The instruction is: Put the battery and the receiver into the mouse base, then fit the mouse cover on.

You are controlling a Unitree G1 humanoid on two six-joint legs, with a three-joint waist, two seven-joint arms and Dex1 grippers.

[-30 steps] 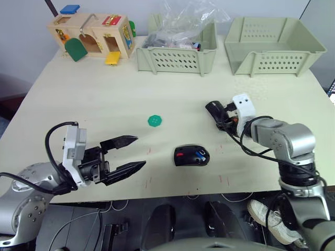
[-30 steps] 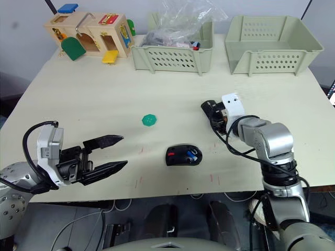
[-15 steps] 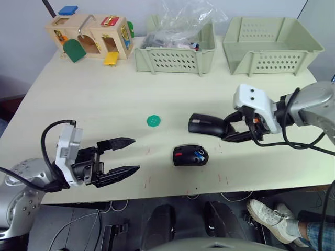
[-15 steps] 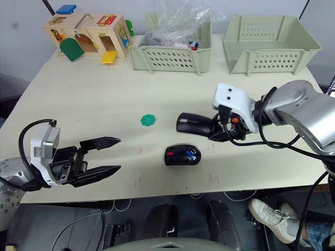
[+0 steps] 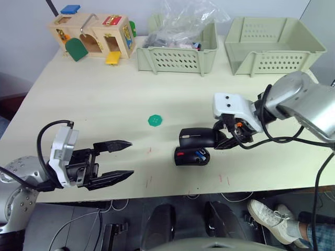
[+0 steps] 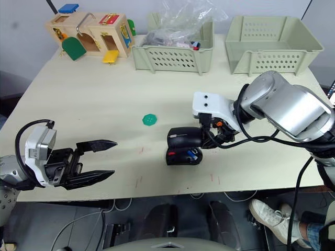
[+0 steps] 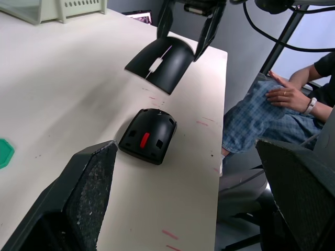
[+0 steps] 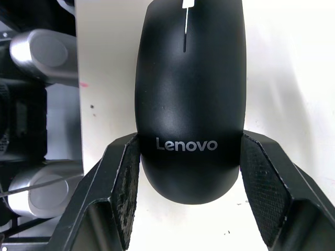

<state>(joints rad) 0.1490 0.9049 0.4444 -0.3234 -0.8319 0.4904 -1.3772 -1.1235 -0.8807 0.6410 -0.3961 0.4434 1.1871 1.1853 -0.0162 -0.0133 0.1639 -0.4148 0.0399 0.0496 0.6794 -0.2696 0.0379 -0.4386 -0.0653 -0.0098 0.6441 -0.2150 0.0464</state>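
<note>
Mouse cover (image 5: 198, 138), pinched at its lettered end by the right gripper (image 5: 226, 140), hangs just above the mouse base's (image 5: 191, 156) far edge, hiding part of it; the battery (image 5: 200, 154) is still plainly visible. Left gripper (image 5: 121, 160) waits spread, well left.

Left tool (image 5: 121, 160) spread wide, right tool (image 5: 222, 137) clamped – arm reaching inward

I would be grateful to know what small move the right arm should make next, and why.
Probably a short descent, easing forward until the shell lines up. The right gripper grips the mouse cover, which hangs above and just behind the mouse base, not yet seated. The blue battery already lies in the hollow, so fitting the cover is likely what remains. The left gripper is open, well aside.
</note>
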